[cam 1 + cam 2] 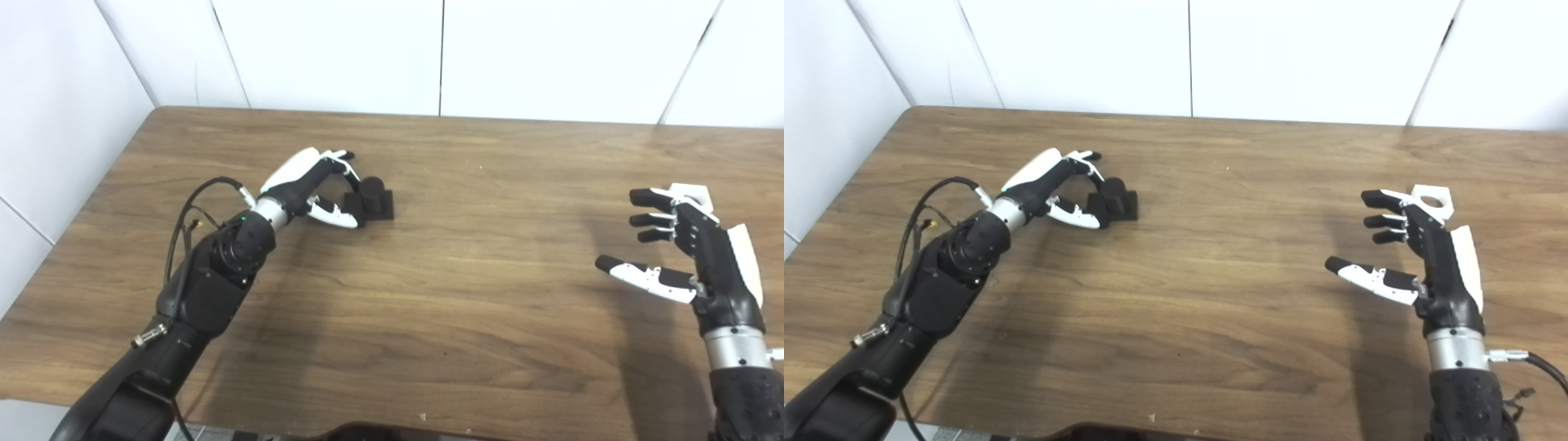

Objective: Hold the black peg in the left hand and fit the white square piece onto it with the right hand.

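The black peg (373, 197) is a short round post on a square black base, lying on the wooden table (465, 294) left of centre. My left hand (312, 184) is closed on its base, gripping it between curled finger and thumb. The white square piece (1432, 199) with a round hole lies on the table at the right, partly hidden behind my right hand (1415, 245). The right hand is open and empty, fingers spread, hovering just in front of the piece.
White wall panels (441, 55) stand along the table's far edge and left side. The table's near edge (367, 422) runs along the bottom of the picture. A cable loops off my left forearm (202, 202).
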You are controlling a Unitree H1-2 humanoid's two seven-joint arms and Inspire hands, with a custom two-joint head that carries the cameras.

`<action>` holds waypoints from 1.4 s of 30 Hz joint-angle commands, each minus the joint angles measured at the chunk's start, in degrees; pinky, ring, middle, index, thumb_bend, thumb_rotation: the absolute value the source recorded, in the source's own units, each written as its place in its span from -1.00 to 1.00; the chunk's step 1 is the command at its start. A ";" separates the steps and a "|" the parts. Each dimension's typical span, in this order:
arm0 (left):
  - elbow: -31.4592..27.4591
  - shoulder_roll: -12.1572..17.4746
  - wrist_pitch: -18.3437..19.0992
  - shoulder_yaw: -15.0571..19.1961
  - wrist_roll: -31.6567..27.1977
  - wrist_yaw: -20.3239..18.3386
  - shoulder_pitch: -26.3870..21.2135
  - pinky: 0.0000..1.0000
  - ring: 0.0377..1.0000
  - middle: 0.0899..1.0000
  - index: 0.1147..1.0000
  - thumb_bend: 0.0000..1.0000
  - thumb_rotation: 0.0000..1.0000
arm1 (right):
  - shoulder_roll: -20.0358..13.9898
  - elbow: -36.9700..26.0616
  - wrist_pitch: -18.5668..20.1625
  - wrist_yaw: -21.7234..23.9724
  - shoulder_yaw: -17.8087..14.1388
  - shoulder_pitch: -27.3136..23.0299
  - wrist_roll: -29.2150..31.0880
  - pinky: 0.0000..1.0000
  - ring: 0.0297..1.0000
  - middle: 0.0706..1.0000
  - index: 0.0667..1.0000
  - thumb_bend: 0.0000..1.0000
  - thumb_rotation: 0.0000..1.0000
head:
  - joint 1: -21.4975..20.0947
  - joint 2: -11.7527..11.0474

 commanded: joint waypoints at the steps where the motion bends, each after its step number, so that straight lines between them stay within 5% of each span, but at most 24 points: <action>1: -2.31 1.35 -1.02 -0.56 -0.46 -2.36 -0.32 1.00 1.00 0.94 -0.15 0.03 -0.83 | -0.02 -1.48 -1.55 -0.51 0.06 -1.57 -0.37 0.16 0.31 0.46 0.38 0.34 -1.00 | -0.07 0.05; 19: -14.34 -2.30 -0.64 -3.28 -0.37 -7.80 4.10 1.00 1.00 0.94 -0.15 0.04 -0.83 | -0.01 -1.08 -1.97 -0.91 -0.03 -1.81 -0.44 0.15 0.29 0.45 0.39 0.35 -0.99 | -0.94 0.63; 35: -12.36 -5.29 -3.08 -6.36 -1.47 -8.77 7.47 1.00 1.00 0.97 -0.15 0.04 -0.84 | -0.45 -0.20 -3.65 -0.91 -0.03 -1.95 0.16 0.16 0.30 0.45 0.38 0.38 -0.93 | -3.24 1.71; 40: -12.72 -4.32 -3.13 -5.88 -1.74 -8.99 7.78 1.00 1.00 0.96 -0.15 0.04 -0.84 | -0.15 -0.09 -3.94 -1.08 0.16 -1.71 0.20 0.17 0.31 0.46 0.39 0.37 -0.96 | -10.13 1.92; 42: -13.53 -3.13 -3.38 -5.30 -1.99 -9.23 8.19 1.00 1.00 0.96 -0.15 0.04 -0.85 | 0.40 -0.11 -4.37 -1.33 0.64 -1.56 -0.04 0.15 0.31 0.46 0.40 0.36 -0.94 | -17.57 1.58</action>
